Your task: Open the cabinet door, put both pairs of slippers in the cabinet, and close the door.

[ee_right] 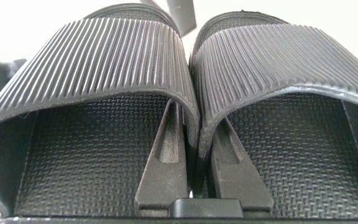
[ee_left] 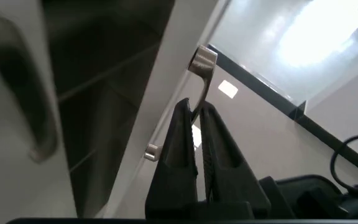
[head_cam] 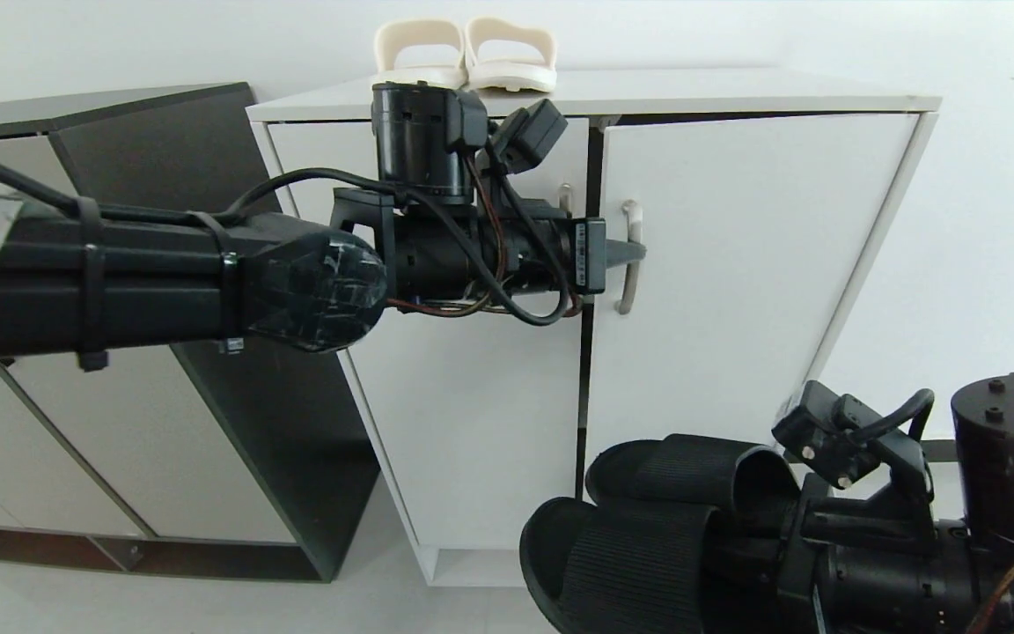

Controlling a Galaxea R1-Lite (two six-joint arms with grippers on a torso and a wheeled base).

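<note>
The left claw [ee_left: 196,106] is closed almost completely, its two dark fingers [ee_left: 179,143] lying side by side with the curved metal handle [ee_left: 202,62] passing between their tips; it seems to pinch the bar, though the actual contact is hard to make out. In the head view this claw [head_cam: 637,253] sits at mid-height on the handle [head_cam: 625,298] of the right door [head_cam: 736,264]; the door stands slightly ajar, with a dark gap along its inner edge and at its top corner; the left wrist view looks past the door's edge into the dark interior, where shelves [ee_left: 104,93] show.

The right claw [ee_right: 197,168] grips the black slippers [ee_right: 185,81] as a pair; one finger [ee_right: 163,162] lies inside each slipper, and together they press the two neighbouring side walls against each other. In the head view the black slippers [head_cam: 648,519] are held low in front of the cabinet [head_cam: 736,88], below the right door, straps up and toes to the left.

The cream slippers [head_cam: 465,55] rest side by side on top of the white cabinet, toward its back edge and above the left door; a dark grey cabinet [head_cam: 164,150] stands just beside the white one on the left.
</note>
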